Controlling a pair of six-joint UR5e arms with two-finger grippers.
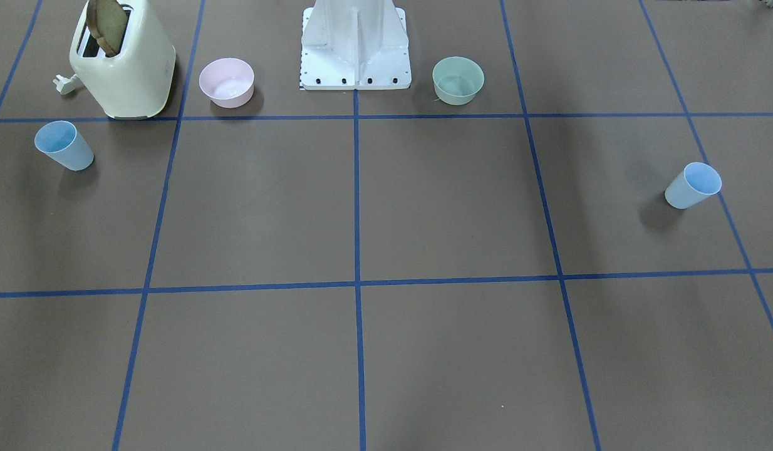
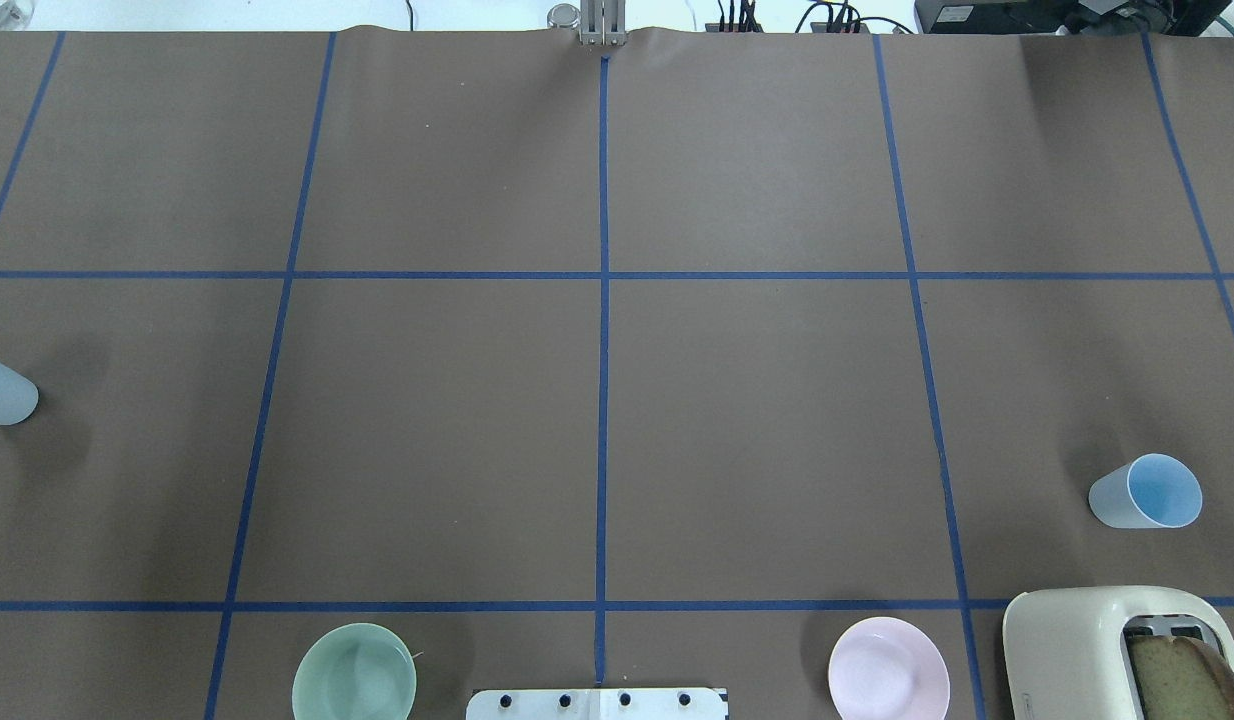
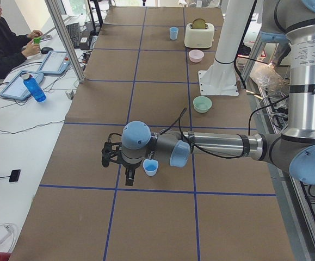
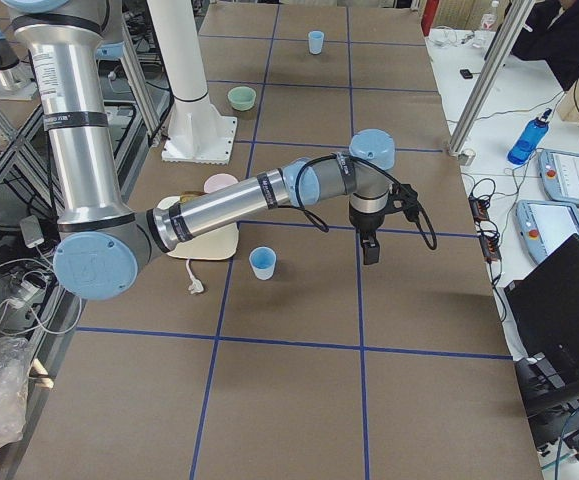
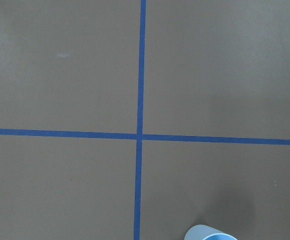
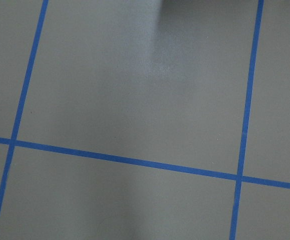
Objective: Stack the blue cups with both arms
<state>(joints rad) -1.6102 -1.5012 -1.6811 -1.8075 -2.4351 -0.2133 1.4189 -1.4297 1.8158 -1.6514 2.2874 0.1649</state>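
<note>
The 2 blue cups (image 1: 65, 147) look light and slick, so pinch a rim; I can't tell the spread of the left gripper (image 3: 129, 177) or right gripper (image 4: 370, 248).

The left cup (image 1: 693, 185) and right cup (image 1: 64, 145) are showing pale blue outside, brighter blue inside, and the brown table (image 1: 449, 207) is wearing a grid of blue tape lines (image 1: 356, 200). One bowl (image 1: 227, 82) is looking pink, the other bowl (image 1: 458, 79) mint green, the toaster (image 1: 126, 69) cream. The left arm (image 3: 222, 145) and right arm (image 4: 219, 208) are sporting grey with light-blue caps.
</note>
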